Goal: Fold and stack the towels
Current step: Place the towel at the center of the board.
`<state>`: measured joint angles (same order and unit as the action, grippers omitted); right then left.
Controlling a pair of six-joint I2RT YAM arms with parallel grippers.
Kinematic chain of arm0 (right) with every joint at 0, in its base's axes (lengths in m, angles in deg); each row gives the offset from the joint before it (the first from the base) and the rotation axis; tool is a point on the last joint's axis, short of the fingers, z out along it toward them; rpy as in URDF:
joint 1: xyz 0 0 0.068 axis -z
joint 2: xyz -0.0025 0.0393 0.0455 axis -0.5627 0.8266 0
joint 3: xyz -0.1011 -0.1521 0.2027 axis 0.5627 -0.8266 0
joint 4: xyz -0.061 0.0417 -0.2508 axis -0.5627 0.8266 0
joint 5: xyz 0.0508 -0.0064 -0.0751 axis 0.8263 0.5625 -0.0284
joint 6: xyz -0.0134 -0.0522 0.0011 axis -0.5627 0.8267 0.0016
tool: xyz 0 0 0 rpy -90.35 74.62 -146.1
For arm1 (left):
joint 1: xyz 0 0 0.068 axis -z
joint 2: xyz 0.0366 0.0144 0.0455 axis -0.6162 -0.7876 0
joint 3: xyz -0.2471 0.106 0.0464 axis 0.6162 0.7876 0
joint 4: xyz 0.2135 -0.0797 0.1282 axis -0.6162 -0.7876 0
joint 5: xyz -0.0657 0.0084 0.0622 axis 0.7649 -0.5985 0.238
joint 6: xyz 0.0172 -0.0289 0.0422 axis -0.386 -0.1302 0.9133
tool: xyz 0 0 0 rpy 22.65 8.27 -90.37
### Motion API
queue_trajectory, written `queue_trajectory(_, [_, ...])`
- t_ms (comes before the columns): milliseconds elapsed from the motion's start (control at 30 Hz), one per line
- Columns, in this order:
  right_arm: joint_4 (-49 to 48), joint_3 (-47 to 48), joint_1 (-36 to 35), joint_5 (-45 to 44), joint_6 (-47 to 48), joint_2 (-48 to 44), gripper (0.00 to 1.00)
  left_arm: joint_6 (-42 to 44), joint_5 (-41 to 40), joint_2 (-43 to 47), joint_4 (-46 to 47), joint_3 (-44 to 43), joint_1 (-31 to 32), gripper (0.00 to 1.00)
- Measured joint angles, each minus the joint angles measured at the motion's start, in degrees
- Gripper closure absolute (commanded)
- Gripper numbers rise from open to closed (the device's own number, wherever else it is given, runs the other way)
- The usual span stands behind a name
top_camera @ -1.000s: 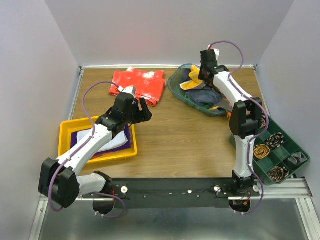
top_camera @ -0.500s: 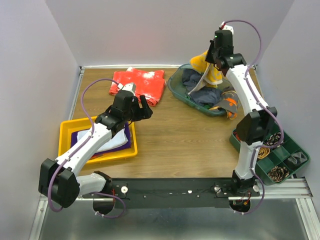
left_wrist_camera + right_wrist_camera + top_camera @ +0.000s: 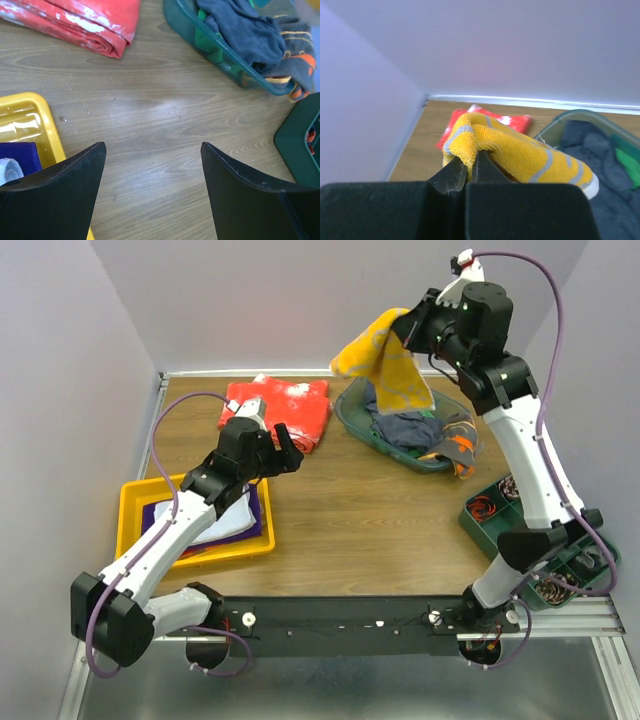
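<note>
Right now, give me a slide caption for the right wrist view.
Right end effector pinching a yellow-and-grey towel, teal basket of cloths beyond.

Matt wood-grain worktop (image 3: 150, 125); glossy yellow plastic tray (image 3: 25, 117); translucent teal plastic bin (image 3: 177, 20); yellow-and-grey towel (image 3: 520, 150) of rough, looped terry cloth; red cloth (image 3: 85, 20), smooth with flaking white print; left claw (image 3: 152, 145) with 2 matt black plastic fingers.
</note>
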<state>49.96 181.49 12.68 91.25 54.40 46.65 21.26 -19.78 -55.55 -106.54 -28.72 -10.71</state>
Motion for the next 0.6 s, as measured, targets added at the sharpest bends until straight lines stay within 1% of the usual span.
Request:
queue_trajectory(100, [-1.20, -4.07, -2.89, 1.57, -2.01, -3.37, 0.99, 0.07, -0.37, 1.20, -0.20, -0.33, 0.00, 0.15])
queue_trajectory(133, [-1.44, -6.64, -4.15, 2.19, -2.89, -5.25, 0.98, 0.11, -0.52, 1.64, -0.44, -0.50, 0.00, 0.15])
queue_trajectory(167, [-3.04, -11.56, -5.20, 2.89, -4.17, -8.22, 0.90, 0.17, -0.63, 1.99, -0.76, -0.76, 0.00, 0.14])
queue_trajectory(200, [-2.91, -14.40, -5.77, 3.28, -5.14, -9.79, 0.67, 0.24, -0.74, 2.29, -1.11, -1.16, 0.00, 0.14])
queue_trajectory(233, [-3.21, -17.38, -6.29, 3.91, -5.95, -11.45, 0.55, 0.37, -0.96, 2.78, -1.29, -1.53, 0.00, 0.14])
queue_trajectory(267, [-4.79, -23.98, -6.91, 4.22, -7.74, -14.53, 0.44, 0.46, -1.05, 2.99, -1.51, -1.81, 0.00, 0.14])
queue_trajectory(300, [-5.07, -26.99, -6.99, 4.13, -8.02, -16.06, 0.27, 0.48, -1.09, 3.17, -1.55, -2.05, 0.00, 0.14])
queue_trajectory(400, [-7.10, -38.38, -6.93, 3.13, -8.90, -19.43, 0.17, 0.59, -1.14, 3.21, -1.73, -2.12, 0.00, 0.15])
queue_trajectory(533, [-8.07, -52.70, -6.82, 0.44, -10.01, -19.87, 0.16, 0.55, -1.07, 2.82, -1.31, -0.90, 0.00, 0.18])
queue_trajectory(600, [-8.04, -57.92, -6.82, 0.07, -10.34, -18.97, 0.17, 0.33, -0.83, 1.95, -1.29, 0.31, 0.00, 0.22])
